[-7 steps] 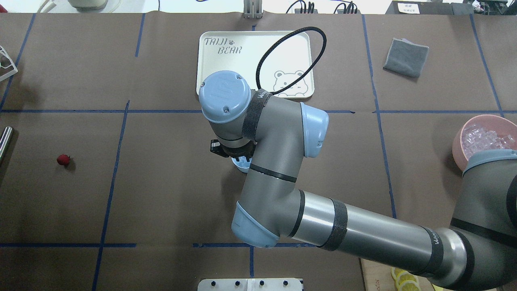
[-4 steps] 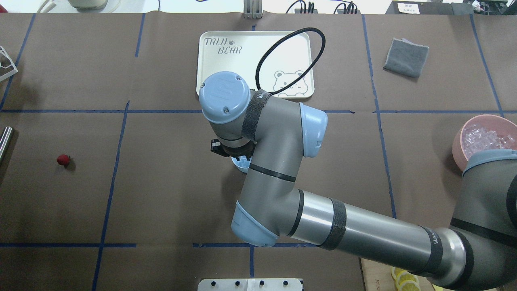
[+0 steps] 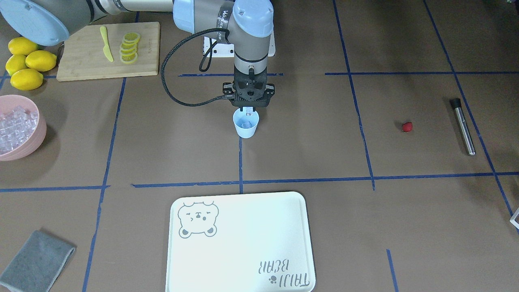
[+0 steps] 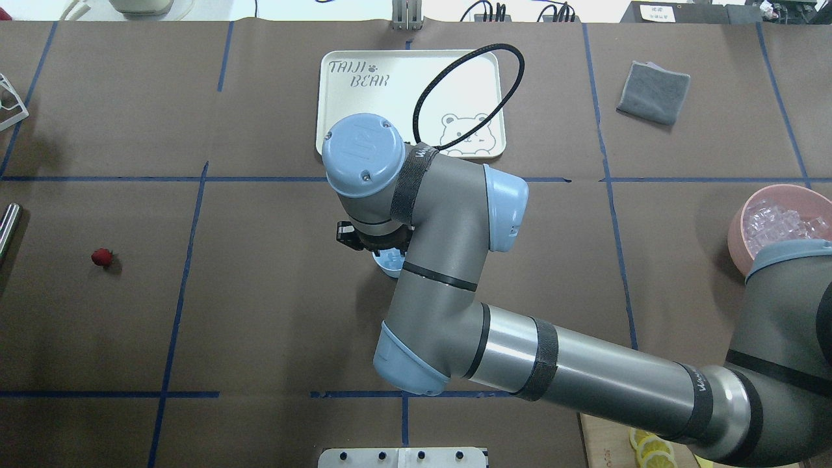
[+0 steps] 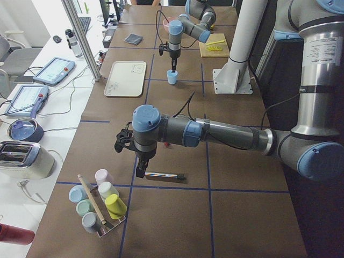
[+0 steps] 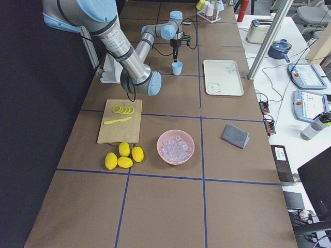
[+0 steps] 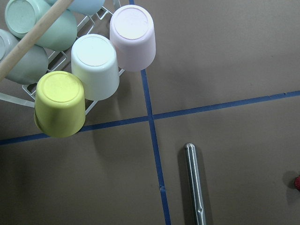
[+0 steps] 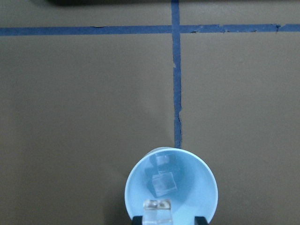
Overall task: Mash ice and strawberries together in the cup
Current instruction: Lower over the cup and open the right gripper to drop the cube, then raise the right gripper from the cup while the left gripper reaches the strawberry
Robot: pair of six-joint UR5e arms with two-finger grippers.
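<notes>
The pale blue cup (image 3: 245, 127) stands mid-table on a blue tape line and holds two ice cubes (image 8: 164, 183). My right gripper (image 3: 247, 108) hangs straight over its rim. In the right wrist view the fingertips (image 8: 137, 219) stand apart, wider than a third cube (image 8: 157, 208) that shows between them. The cup is mostly hidden under my wrist in the overhead view (image 4: 388, 263). The strawberry (image 3: 407, 127) lies alone on the table, far from the cup. My left gripper (image 5: 141, 171) hovers over a steel muddler (image 5: 164, 175); I cannot tell whether it is open or shut.
A pink bowl (image 3: 38, 138) of ice sits beside several lemons (image 3: 25, 67) and a cutting board (image 3: 81, 67) with lemon slices and a yellow knife. A white tray (image 3: 243, 243) and a grey cloth (image 3: 34, 261) lie across the table. A cup rack (image 7: 70, 70) stands near the muddler (image 3: 463, 125).
My right wrist has shifted very slightly over the cup. The cup, the strawberry and the bowl have not moved.
</notes>
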